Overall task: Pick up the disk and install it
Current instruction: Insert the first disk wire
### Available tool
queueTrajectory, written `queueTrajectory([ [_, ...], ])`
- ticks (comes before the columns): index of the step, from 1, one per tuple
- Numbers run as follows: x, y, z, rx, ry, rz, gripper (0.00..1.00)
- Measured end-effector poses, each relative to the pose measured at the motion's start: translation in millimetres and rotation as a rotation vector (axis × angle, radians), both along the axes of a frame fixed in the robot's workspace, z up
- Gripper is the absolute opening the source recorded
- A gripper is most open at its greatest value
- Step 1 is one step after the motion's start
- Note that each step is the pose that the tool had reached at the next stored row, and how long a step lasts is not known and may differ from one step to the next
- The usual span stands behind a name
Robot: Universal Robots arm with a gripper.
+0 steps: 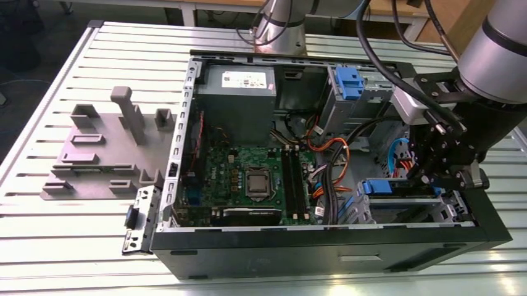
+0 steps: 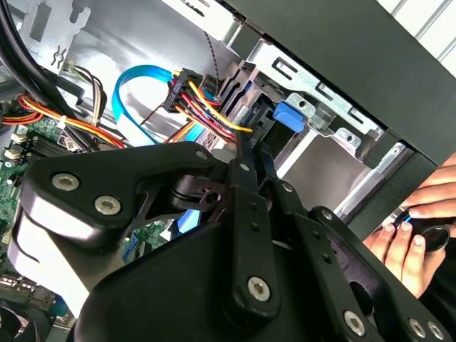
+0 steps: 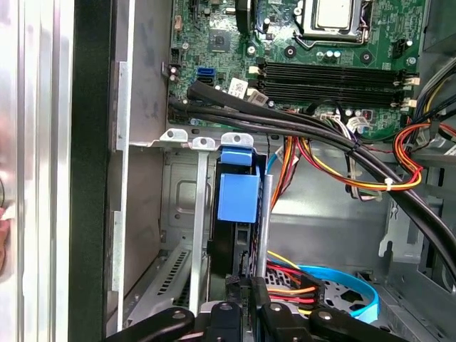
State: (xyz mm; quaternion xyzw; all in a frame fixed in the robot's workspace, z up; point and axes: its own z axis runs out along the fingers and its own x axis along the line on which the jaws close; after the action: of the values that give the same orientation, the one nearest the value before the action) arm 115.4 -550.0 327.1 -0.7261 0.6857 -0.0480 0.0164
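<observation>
The disk (image 1: 387, 187) sits edge-on in the lower drive bay of the open computer case (image 1: 329, 237), at the exterior view's right. Its blue carrier tab (image 3: 239, 196) faces the motherboard, and the blue frame (image 2: 288, 114) also shows in the second wrist view. My gripper (image 1: 428, 182) reaches down into the case just behind the disk. Its black fingers (image 3: 246, 288) stand close together on the disk's rear edge. In the second wrist view the gripper (image 2: 253, 149) points along the bay's metal rails, and its body hides most of the disk.
Bundled orange, yellow and black cables (image 3: 320, 149) and a blue flat cable (image 2: 139, 78) run close to the bay. The motherboard (image 1: 247, 179) and a grey power box (image 1: 237, 83) fill the case. A grey fixture (image 1: 107, 154) stands on the slatted table. A person's hand (image 2: 410, 228) rests outside the case wall.
</observation>
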Motion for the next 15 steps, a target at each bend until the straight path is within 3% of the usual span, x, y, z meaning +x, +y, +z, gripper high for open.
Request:
queueTrajectory([
  [7, 0.0, 0.0, -0.1, 0.0004, 0.0000, 0.000, 0.18],
  [8, 0.0, 0.0, 0.8, 0.0001, 0.0000, 0.000, 0.25],
  [15, 0.0, 0.0, 7.4, 0.0005, 0.0000, 0.000, 0.25],
])
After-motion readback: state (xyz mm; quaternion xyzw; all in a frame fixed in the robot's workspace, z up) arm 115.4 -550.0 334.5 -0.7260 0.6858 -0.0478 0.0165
